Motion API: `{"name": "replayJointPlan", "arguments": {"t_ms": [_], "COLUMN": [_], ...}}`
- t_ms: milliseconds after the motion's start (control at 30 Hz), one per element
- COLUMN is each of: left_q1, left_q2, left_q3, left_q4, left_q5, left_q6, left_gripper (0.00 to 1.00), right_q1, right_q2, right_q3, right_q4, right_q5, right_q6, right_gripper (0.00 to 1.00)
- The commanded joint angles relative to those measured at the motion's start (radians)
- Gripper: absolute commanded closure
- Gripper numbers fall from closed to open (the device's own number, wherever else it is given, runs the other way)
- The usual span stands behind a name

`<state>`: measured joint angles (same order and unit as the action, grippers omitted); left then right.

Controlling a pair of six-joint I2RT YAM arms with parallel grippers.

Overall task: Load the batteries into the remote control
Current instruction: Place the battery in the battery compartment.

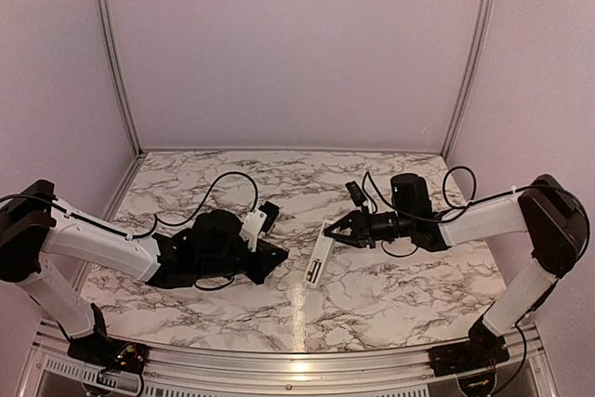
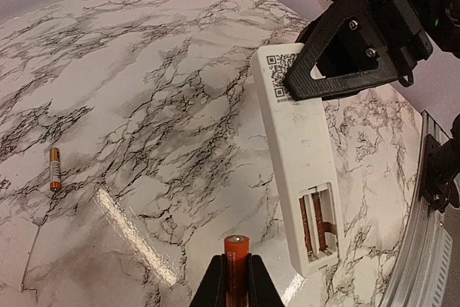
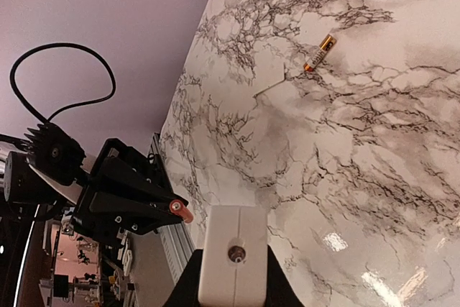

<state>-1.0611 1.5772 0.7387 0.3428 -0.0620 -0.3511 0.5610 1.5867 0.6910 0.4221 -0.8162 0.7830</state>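
My right gripper point(image 1: 337, 228) is shut on one end of the white remote control point(image 1: 318, 262) and holds it above the table, its back with the open battery slot point(image 2: 320, 221) facing my left gripper. The remote's end shows between my right jaws point(image 3: 232, 257). My left gripper point(image 2: 236, 282) is shut on an orange battery point(image 2: 236, 253), whose tip points up just left of the slot end of the remote point(image 2: 298, 149). The same battery shows in the right wrist view point(image 3: 181, 211). A second battery point(image 2: 54, 169) lies loose on the marble table, also in the right wrist view point(image 3: 319, 52).
The marble table point(image 1: 372, 295) has a metal rail along its near edge point(image 2: 424, 249) and purple walls around it. A black cable point(image 1: 232, 183) loops over the table behind my left arm. Reddish-brown strips show inside the battery slot.
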Motion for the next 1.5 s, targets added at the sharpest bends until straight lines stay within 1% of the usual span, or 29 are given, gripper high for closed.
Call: {"name": "replayJointPlan", "arguments": {"t_ms": [0,333,533,733,900,1467], "left_q1": [-0.034,-0.119,-0.146,-0.152,-0.154,-0.154], "left_q2": [-0.024,0.027,0.065,0.120,0.131,0.158], "left_q3": [-0.071,-0.074,-0.063,-0.070,-0.079,-0.085], "left_q4": [0.281,0.403,0.409,0.466,0.497,0.483], "left_q5": [-0.025,-0.035,-0.082,-0.090,-0.105,-0.179], "left_q6": [0.010,0.054,0.089,0.118,0.135,0.178], "left_gripper": [1.00,1.00,1.00,1.00,1.00,1.00], "right_q1": [0.035,0.077,0.079,0.079,0.079,0.079], "right_q2": [0.027,0.051,0.050,0.053,0.056,0.065], "right_q3": [0.029,0.043,0.035,0.032,0.030,0.021], "right_q4": [0.057,0.086,0.110,0.132,0.144,0.224], "right_q5": [0.043,0.073,0.065,0.046,0.030,-0.001], "right_q6": [0.075,0.127,0.172,0.195,0.210,0.277], "right_gripper": [1.00,1.00,1.00,1.00,1.00,1.00]}}
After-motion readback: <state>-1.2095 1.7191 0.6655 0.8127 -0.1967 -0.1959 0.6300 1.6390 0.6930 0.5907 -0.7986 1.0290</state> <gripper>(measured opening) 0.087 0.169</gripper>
